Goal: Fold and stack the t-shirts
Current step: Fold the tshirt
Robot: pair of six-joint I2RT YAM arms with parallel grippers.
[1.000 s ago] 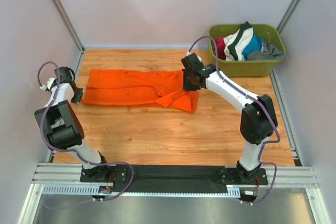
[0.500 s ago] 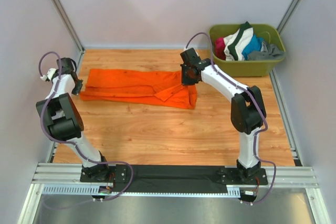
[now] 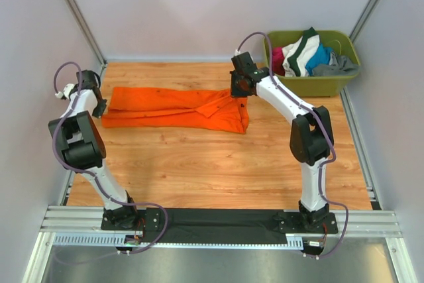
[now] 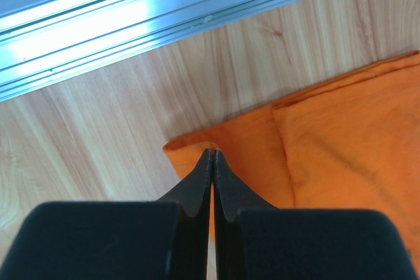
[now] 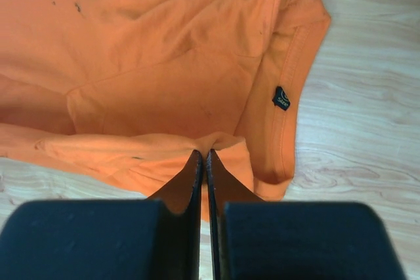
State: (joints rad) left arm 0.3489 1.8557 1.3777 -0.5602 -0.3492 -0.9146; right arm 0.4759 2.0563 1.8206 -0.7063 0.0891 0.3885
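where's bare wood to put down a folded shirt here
The widest bare patch is the wooden table between the orange t-shirt and its near edge. A smaller one lies right of the shirt, in front of the green tub. The far strip is crowded: shirt, left end effector and right end effector.

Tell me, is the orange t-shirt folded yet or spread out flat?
Partly folded: the orange t-shirt lies as a long narrow band on the table, with overlapping layers visible in both wrist views.

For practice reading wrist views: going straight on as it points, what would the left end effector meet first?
The left end effector pinches a corner of the shirt; beyond, probably bare table, then the rail; depth unclear.
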